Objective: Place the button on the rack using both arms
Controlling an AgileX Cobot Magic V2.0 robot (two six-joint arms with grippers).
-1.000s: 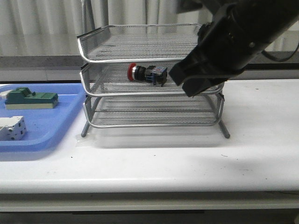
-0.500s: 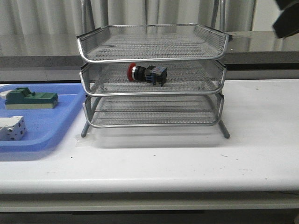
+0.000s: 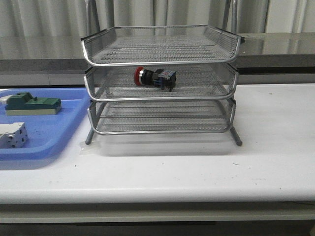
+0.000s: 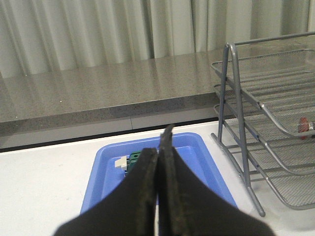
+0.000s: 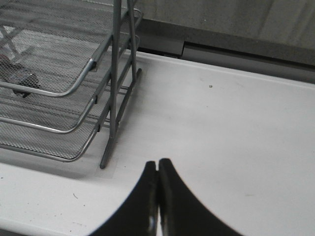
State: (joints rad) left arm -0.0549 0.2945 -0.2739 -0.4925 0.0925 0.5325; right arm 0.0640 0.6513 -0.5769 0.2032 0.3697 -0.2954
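White table [image 3: 275,162] under grey curtains. Button [image 3: 155,77] lying on its side in the rack's [image 3: 160,81] middle tier, red cap leftward. Blue tray [image 3: 54,129] just left of the rack. Left gripper [image 4: 158,162] pressed together above the tray; right gripper [image 5: 157,172] pressed together, empty, beside the rack.
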